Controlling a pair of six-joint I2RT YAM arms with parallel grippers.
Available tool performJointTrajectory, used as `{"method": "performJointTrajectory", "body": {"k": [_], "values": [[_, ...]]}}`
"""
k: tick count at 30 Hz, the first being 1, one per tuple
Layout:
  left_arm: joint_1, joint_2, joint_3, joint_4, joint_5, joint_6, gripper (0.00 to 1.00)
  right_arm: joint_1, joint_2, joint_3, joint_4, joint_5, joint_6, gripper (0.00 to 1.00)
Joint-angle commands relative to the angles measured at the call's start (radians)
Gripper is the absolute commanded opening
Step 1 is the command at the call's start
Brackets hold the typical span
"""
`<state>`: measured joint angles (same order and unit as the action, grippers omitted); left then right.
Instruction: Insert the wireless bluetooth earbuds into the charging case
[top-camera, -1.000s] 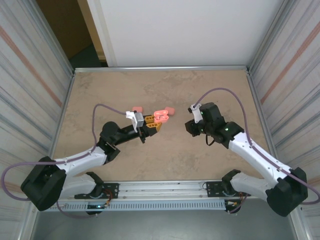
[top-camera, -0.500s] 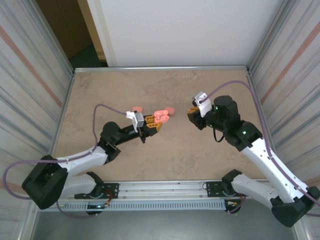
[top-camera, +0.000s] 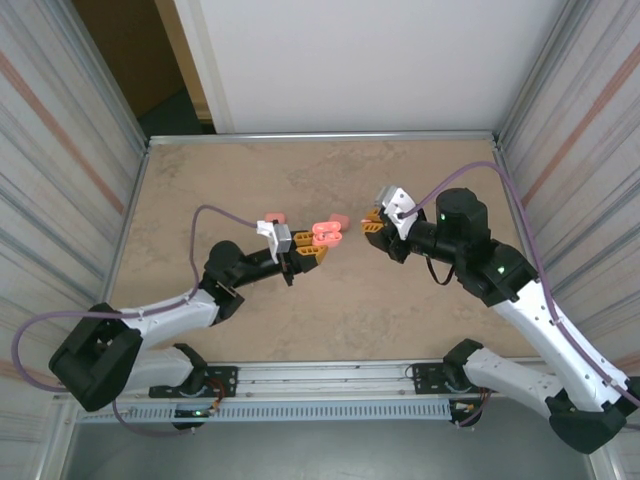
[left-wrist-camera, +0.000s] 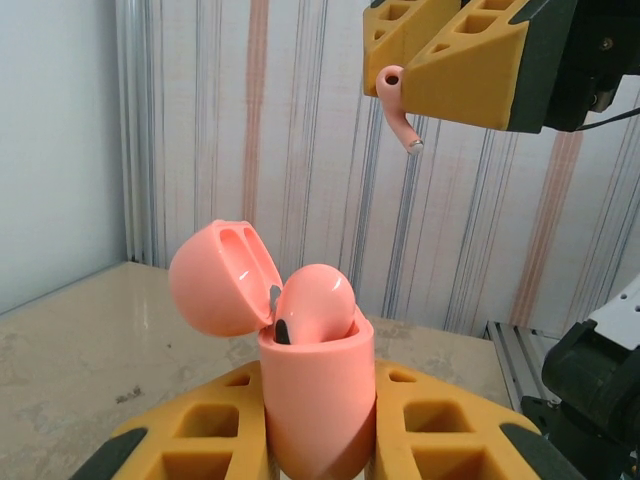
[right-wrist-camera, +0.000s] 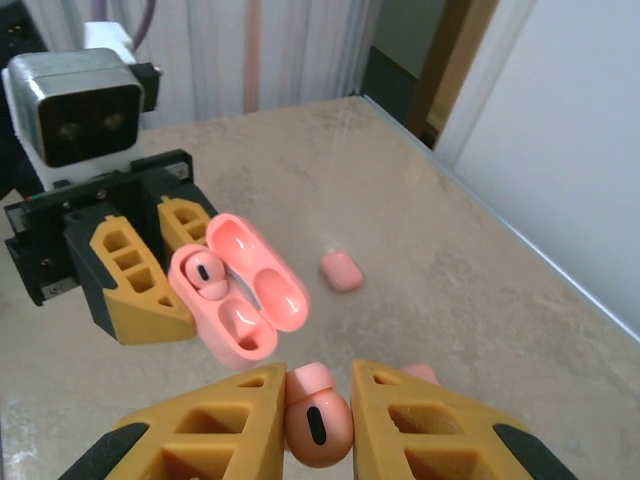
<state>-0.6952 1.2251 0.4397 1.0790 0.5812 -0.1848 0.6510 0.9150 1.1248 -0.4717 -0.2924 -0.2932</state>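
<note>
Pinching an earbud (right-wrist-camera: 318, 428), right tool (right-wrist-camera: 318, 380) near open case (right-wrist-camera: 243, 305) in left tool (left-wrist-camera: 320, 392)

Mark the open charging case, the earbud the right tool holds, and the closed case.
open charging case (right-wrist-camera: 258, 282), right wrist view, inside of lid.
earbud (right-wrist-camera: 325, 410), right wrist view, rounded head.
closed case (right-wrist-camera: 342, 270), right wrist view, top face.

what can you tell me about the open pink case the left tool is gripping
The charging case is a glossy salmon-pink rounded shell that looks like plastic. It is clamped at its base between the left tool's yellow fingers, with its open end pointing away from the tool. Its hinged lid is swung back. One earbud sits in a socket, and the other socket is empty.
</note>
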Motion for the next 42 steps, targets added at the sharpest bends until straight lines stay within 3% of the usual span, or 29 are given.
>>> {"method": "performJointTrajectory", "body": {"k": [1, 18, 42], "values": [[-0.003, 0.004, 0.035, 0.047, 0.030, -0.010, 0.00, 0.019, 0.021, 0.038, 0.025, -0.023, -0.064, 0.22], [-0.003, 0.008, 0.047, 0.050, 0.061, -0.024, 0.00, 0.103, 0.102, 0.047, 0.057, 0.063, -0.165, 0.21], [-0.003, 0.011, 0.044, 0.052, 0.058, -0.022, 0.00, 0.149, 0.145, 0.019, 0.071, 0.128, -0.205, 0.21]]}}
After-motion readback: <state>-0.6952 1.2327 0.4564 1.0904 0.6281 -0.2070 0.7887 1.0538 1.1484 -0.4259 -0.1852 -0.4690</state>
